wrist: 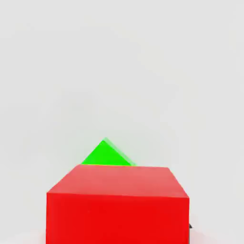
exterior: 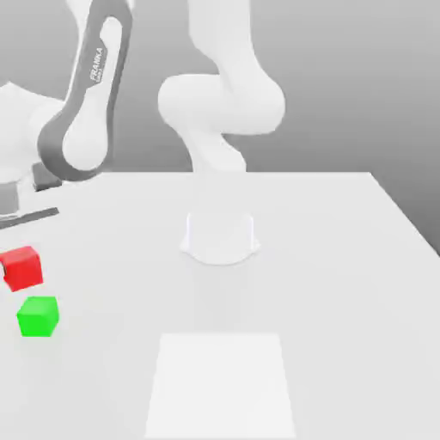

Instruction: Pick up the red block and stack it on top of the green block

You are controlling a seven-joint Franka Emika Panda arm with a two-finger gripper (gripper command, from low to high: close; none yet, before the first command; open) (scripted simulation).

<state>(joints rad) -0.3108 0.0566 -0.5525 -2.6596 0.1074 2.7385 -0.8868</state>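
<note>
Exterior view: red block (exterior: 21,267) at the frame's left edge, carried clear of the tabletop (exterior: 344,258) by jaws clamped on it, green block (exterior: 38,316) resting just below it in the frame. The placement looks to need the red cube centred squarely over the green one before lowering. Arm link lettered "FRANKA".

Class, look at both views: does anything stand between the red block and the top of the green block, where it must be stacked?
Nothing visible does. In the exterior view the red block sits just above and slightly to the exterior view's left of the green block, with only bare table around them. The green block's top face is uncovered.
</note>
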